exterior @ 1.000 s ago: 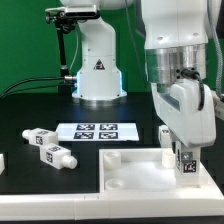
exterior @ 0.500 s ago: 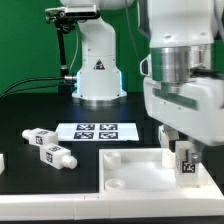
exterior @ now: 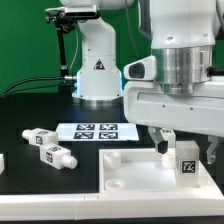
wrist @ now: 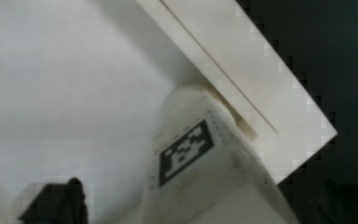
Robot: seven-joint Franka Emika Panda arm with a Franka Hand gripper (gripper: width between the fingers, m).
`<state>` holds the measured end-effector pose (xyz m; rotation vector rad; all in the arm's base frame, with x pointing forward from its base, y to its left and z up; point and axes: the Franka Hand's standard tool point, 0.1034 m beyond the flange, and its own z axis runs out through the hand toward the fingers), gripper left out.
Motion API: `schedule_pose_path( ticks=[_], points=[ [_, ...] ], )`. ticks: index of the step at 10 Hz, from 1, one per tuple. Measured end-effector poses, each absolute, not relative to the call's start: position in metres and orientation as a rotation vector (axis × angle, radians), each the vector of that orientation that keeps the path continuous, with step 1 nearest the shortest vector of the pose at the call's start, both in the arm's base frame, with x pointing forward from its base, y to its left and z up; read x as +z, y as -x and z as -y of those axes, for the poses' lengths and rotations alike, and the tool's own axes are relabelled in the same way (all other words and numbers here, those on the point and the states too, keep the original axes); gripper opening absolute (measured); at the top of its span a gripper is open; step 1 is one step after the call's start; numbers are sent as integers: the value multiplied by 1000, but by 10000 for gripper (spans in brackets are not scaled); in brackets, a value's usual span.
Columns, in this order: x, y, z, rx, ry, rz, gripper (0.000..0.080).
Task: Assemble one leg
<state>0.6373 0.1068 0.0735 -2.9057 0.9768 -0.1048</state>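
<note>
One leg (exterior: 185, 160), a stubby white block with a square tag, stands upright on the right front corner of the large white panel (exterior: 130, 178). My gripper (exterior: 188, 148) straddles it, with its jaws open and a gap on each side of the leg. In the wrist view the leg (wrist: 229, 180) rises beside the panel's edge (wrist: 247, 70), and one dark finger (wrist: 60, 200) stands apart from it. Two more legs (exterior: 38, 135) (exterior: 56, 154) lie on the black table at the exterior view's left.
The marker board (exterior: 97, 131) lies behind the panel. The white robot base (exterior: 97, 65) stands at the back. A white object (exterior: 3, 160) shows at the exterior view's left edge.
The gripper has turned about its vertical axis over the leg, so its wide body now faces the camera. Its fingers have spread away from the leg, which stays on the panel.
</note>
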Motion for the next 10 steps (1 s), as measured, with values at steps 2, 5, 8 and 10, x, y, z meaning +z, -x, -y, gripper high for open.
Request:
schedule_pose_path(
  ticks=[2,5,8,10],
  points=[
    [73,-637,-117,-145,3058,-448,649],
    [73,-638,-115,-144,3047,-529,437],
    [72,-637,-115,-133,2963,-853,287],
    [72,-637,-116,-128,2760,-1368,287]
  ],
)
